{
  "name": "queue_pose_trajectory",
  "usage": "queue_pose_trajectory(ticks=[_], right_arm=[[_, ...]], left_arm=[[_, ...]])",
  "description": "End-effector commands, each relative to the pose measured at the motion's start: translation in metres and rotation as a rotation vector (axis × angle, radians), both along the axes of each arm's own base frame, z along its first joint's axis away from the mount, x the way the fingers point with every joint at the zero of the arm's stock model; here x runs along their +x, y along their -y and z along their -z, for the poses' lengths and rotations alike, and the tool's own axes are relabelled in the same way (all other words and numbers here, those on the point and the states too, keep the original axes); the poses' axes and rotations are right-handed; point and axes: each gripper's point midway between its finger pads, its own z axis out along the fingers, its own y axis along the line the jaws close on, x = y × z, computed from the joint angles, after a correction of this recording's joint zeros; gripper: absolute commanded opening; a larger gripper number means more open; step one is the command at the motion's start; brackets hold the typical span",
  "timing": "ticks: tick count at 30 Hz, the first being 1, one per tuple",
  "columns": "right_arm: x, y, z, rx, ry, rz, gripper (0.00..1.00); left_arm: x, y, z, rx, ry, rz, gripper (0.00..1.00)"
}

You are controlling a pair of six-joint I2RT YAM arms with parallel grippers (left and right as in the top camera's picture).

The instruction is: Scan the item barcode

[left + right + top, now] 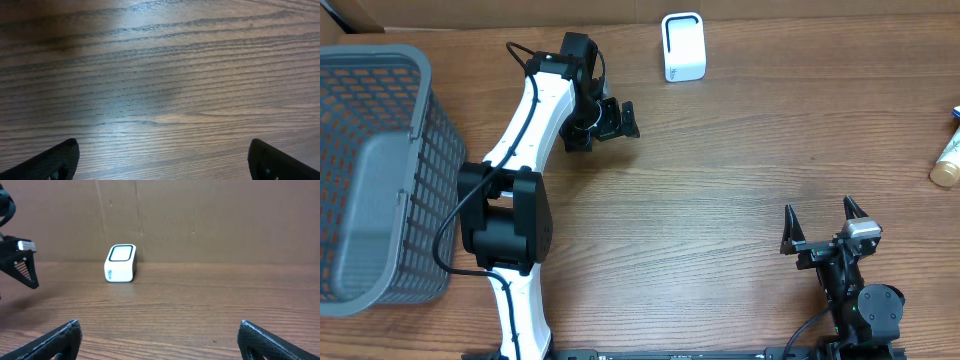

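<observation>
A white barcode scanner (683,47) with a dark window stands at the back of the wooden table, also in the right wrist view as the scanner (121,263) in front of a cardboard wall. A cream-coloured item (947,163), a tube or bottle, lies at the right edge, cut off by the frame; no barcode shows. My left gripper (620,120) is open over bare wood left of the scanner, nothing between its fingers (60,161). My right gripper (820,212) is open near the front right, empty, facing the scanner, with its fingers (265,341) wide apart.
A grey mesh basket (380,170) fills the left side of the table. A cardboard wall (200,220) runs along the back edge. A small blue and white object (956,112) peeks in at the right edge above the cream item.
</observation>
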Motion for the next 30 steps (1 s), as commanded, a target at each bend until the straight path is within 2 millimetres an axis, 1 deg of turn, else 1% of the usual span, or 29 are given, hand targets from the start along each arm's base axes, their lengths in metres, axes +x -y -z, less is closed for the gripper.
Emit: queue_pose_trajectory(ticks=[1, 6, 13, 30], right_arm=[[0.001, 0.004, 0.002, -0.006, 0.003, 0.024, 1.0], [0.001, 0.006, 0.002, -0.006, 0.004, 0.03, 1.0], [0.002, 0.016, 0.003, 0.014, -0.003, 0.085, 1.0], [0.002, 0.015, 0.003, 0.016, -0.004, 0.079, 1.0]], left_arm=[[-0.001, 0.005, 0.002, 0.006, -0.003, 0.005, 1.0], [-0.001, 0.005, 0.002, 0.006, -0.003, 0.005, 1.0], [-0.001, 0.005, 0.002, 0.006, -0.003, 0.005, 1.0], [0.0, 0.005, 0.002, 0.005, 0.0, 0.005, 1.0]])
